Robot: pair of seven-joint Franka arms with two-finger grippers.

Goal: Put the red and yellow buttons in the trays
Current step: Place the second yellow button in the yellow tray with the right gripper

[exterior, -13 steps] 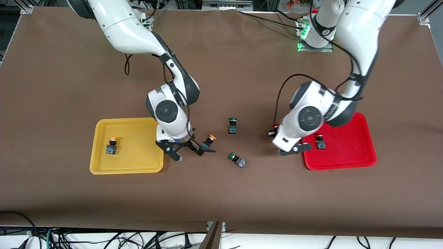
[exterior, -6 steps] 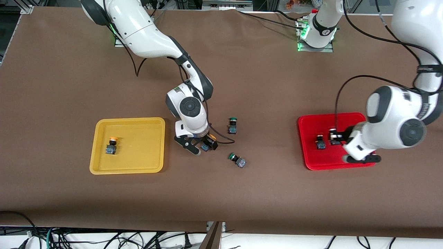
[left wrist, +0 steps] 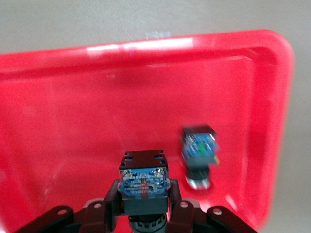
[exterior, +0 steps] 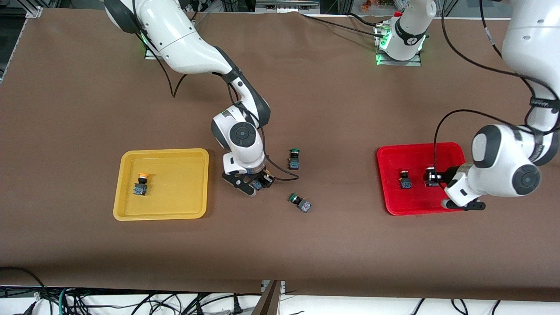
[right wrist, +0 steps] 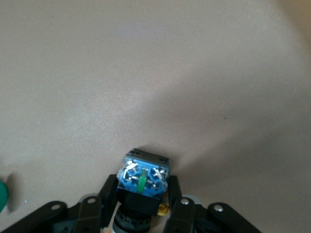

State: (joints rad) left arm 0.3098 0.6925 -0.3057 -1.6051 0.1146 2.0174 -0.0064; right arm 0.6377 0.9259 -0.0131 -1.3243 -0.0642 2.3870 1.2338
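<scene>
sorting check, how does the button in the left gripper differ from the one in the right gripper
The button in the left gripper hangs over the red tray, beside a button already lying in it; the button in the right gripper is over bare table between the yellow tray and two green-capped buttons. An orange-yellow cap edge shows on the right one; the left one's cap is hidden. Both are dark blocks between the fingers, the right one not yet clamped.

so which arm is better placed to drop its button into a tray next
Left. Its tool already holds a dark-bodied push-button switch over the red plastic tray. The right tool is still closing on its orange-capped switch over brown table, beside the yellow plastic tray.
</scene>
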